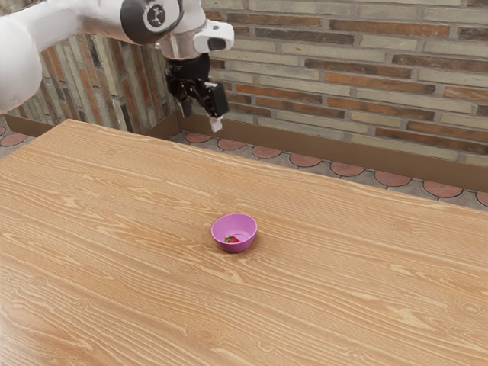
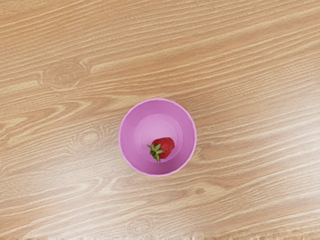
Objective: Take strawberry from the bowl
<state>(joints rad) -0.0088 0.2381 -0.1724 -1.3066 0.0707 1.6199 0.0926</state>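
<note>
Gripper (image 1: 201, 116) fingers stand wide apart with nothing between them, raised well above the table (image 1: 114, 221), probably to leave room for lining up before going down. The pink bowl (image 2: 126, 137) sits upright on the wood, its curved wall likely keeping the strawberry (image 2: 165, 146) from rolling off. That berry lies inside, off centre on the bottom, below the gripper and nearer in the exterior view, slightly toward the exterior view's right.

A room of unclear kind: brick walls (image 1: 343, 76), tiled floor (image 1: 305, 161), wooden table (image 1: 114, 267).
</note>
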